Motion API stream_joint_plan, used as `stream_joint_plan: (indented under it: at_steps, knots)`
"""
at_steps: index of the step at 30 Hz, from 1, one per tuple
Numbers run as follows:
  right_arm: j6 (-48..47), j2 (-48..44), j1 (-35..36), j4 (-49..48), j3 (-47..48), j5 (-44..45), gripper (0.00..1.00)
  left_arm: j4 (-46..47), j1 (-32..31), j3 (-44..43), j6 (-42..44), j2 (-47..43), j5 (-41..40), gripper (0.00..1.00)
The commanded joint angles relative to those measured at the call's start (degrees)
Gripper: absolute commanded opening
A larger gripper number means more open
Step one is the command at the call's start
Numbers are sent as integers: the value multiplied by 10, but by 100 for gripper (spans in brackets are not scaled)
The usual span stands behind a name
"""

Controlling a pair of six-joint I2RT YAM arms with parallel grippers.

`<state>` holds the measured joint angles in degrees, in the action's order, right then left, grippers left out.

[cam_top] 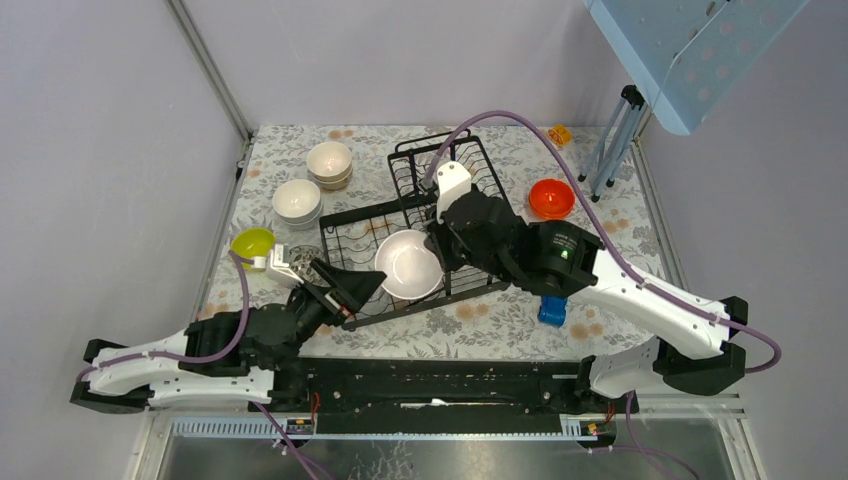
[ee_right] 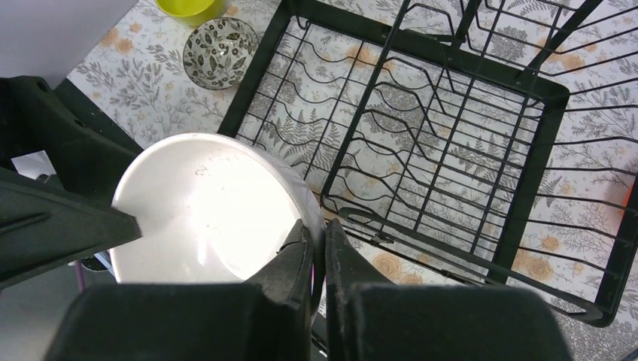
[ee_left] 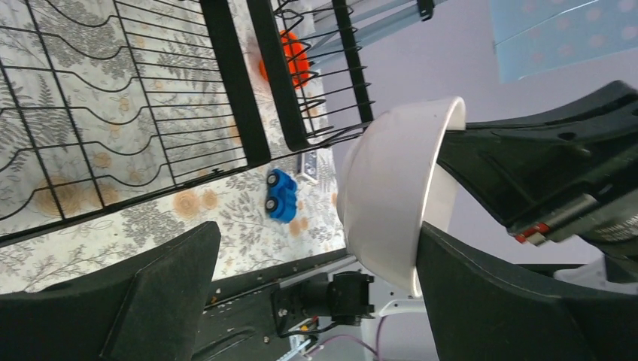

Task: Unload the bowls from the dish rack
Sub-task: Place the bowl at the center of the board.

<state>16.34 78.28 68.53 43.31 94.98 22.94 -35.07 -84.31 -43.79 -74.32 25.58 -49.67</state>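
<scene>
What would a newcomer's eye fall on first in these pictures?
The white bowl stands out, pinched at its rim by the shut right gripper above the dish rack. The open left gripper hovers beside it; stacked bowls stand on the table left of the rack.

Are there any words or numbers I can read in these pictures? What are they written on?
No words, labels or numbers can be read.
Black rail between the arm bases: pale printing, too small to read.
White bowl, inside near the rim: faint grey marks, too blurred to tell whether they are letters.
</scene>
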Motion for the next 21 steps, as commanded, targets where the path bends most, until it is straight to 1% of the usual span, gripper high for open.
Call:
stream_joint_plan:
  at_steps: [1,3,6,8,12,16,17,19,21]
  knots:
    - [12,-40,-60,-71,68,66,0,-124,2,22,37,-33,-33,99]
    - [14,-40,-59,-77,57,45,0,-104,2,21,61,-39,-30,99]
    - [22,-37,-60,-85,41,16,0,-89,2,15,75,-34,-32,99]
    - [24,-33,-60,-85,37,16,0,-80,2,6,86,-24,-31,99]
    - [17,-17,-60,-68,59,62,0,-77,2,-25,108,-5,-31,99]
    - [15,-2,-69,-44,106,109,0,-66,2,-25,117,-4,-33,99]
    - [16,2,-79,-37,118,120,0,-64,2,-21,117,-6,-34,99]
    - [24,8,-118,-30,130,114,0,-62,2,-10,111,-9,-36,99]
    - [36,13,-180,-26,138,96,0,-63,2,0,105,-13,-38,99]
